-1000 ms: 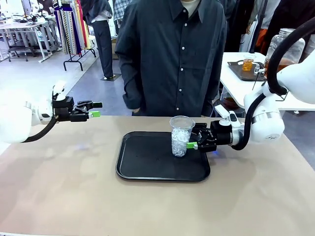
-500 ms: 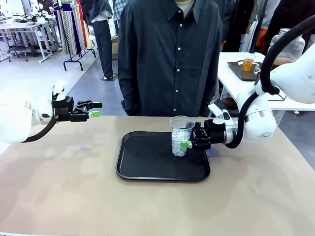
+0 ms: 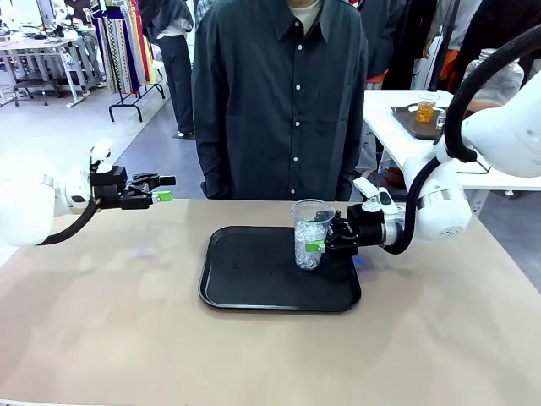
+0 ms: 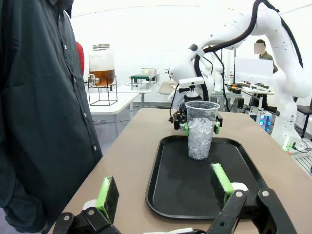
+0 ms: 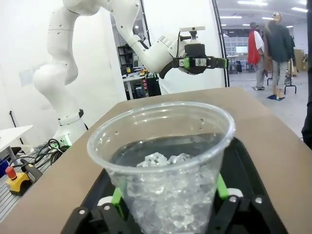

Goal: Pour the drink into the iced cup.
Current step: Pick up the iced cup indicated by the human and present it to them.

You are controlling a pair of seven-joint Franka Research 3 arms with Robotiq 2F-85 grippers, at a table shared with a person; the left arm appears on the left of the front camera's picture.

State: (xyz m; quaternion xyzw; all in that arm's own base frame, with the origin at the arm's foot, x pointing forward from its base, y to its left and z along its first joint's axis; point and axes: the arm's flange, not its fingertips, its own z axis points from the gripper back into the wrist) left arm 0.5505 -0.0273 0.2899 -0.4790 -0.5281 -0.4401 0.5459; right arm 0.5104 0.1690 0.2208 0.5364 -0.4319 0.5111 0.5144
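Both pads [image 5: 117, 196] of my right gripper [image 5: 169, 191] flank the iced cup [image 5: 165, 161]; pinching it yet, I cannot tell. Grasp step; next needs firm, level hold.

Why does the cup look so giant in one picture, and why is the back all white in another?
Right wrist view: the camera sits close behind the iced cup, and its wide lens bulges near things, so it looks huge. Left wrist view: bright light washes the far background white, yet the tray is sharp and easy to see. Front view: even light, and the cup looks its normal size.
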